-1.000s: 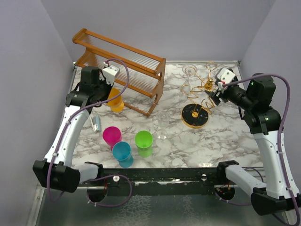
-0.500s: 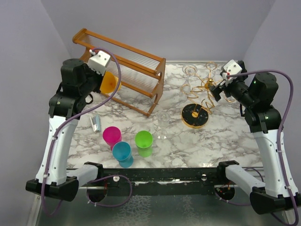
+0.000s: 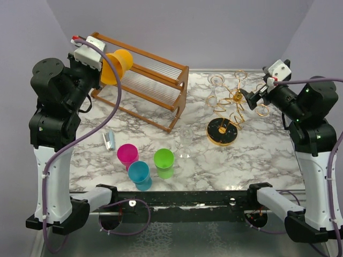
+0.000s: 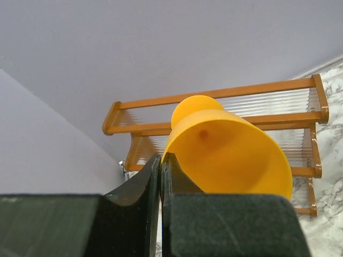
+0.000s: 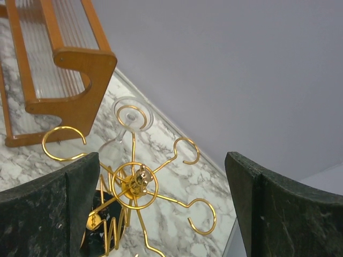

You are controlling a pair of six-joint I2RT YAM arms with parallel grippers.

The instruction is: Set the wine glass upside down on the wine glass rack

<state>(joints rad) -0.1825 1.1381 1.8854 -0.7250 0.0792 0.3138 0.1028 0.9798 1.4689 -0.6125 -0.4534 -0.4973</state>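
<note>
The gold wire wine glass rack (image 3: 229, 110) stands on its round black base at the right of the table. One clear wine glass (image 3: 213, 92) hangs upside down from a far arm of it. In the right wrist view this glass's foot (image 5: 131, 114) sits in a curl beyond the rack's hub (image 5: 136, 182). A second clear wine glass (image 3: 185, 141) stands upright on the table left of the base. My right gripper (image 3: 251, 99) is open and empty, level with the rack's top, just right of it (image 5: 162, 158). My left gripper (image 3: 103, 68) is raised and shut on an orange wine glass (image 3: 118, 64), pinching its rim (image 4: 161, 159).
A brown wooden slatted shelf (image 3: 140, 80) stands at the back left; it also shows in the left wrist view (image 4: 214, 98) behind the orange wine glass (image 4: 230, 155). Pink (image 3: 127, 154), blue (image 3: 139, 172) and green (image 3: 164, 159) cups stand near the front. A small metal piece (image 3: 109, 140) lies at the left.
My left arm has lifted the orange wine glass from beside the shelf up to its top rail. My right gripper has drawn back up and right from the gold rack.
</note>
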